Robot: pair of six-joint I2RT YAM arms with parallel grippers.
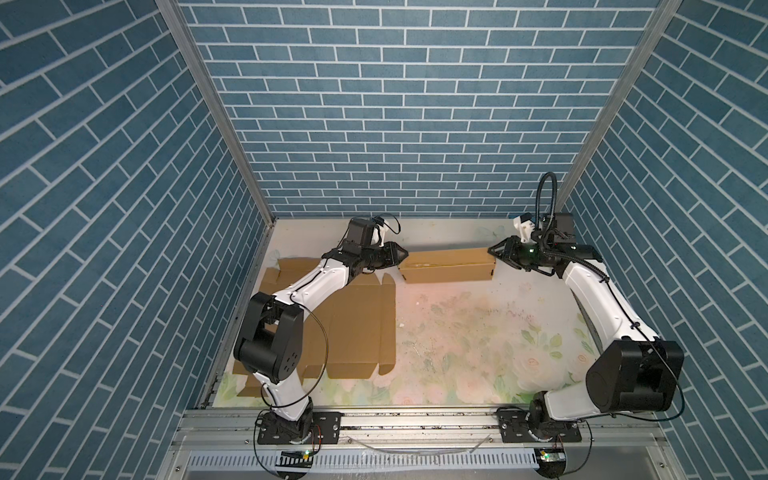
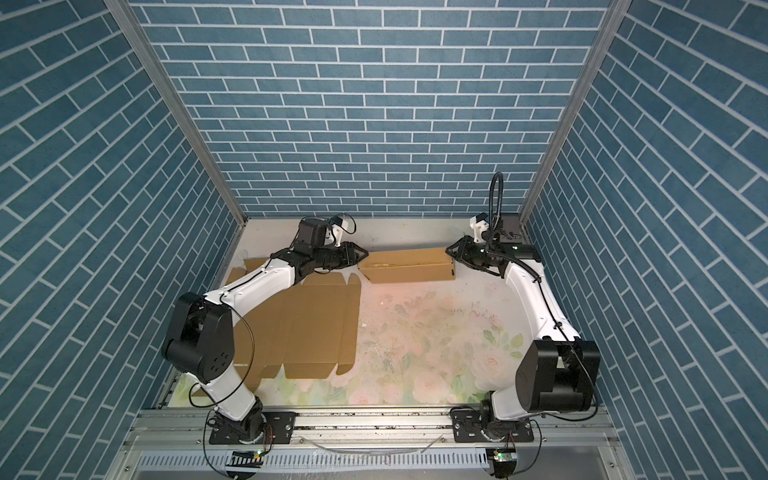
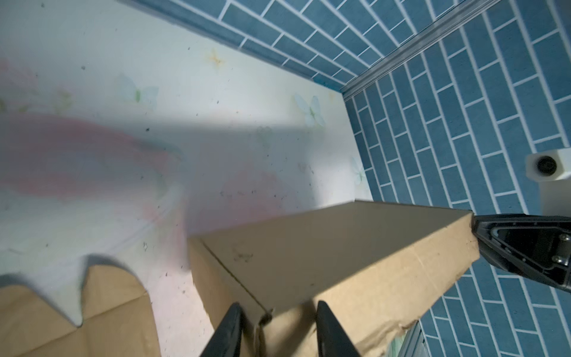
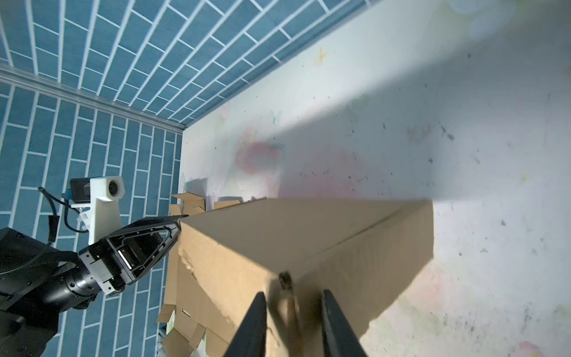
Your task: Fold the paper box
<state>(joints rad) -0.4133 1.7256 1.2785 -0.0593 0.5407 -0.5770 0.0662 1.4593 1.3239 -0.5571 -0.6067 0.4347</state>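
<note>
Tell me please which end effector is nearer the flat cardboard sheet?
Left. The left end effector is beside the sheet; the right end effector is beyond the folded box, farther off.

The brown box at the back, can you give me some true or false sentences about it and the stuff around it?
1. The box lies between the left gripper and the right gripper, one at each end. True.
2. The box is red. False: it is brown cardboard.
3. The flat cardboard sheets lie on the right side of the table. False: they lie on its left side, partly under the left arm.
4. The table has flowers printed on it. True.
5. The walls look like blue bricks. True.
</note>
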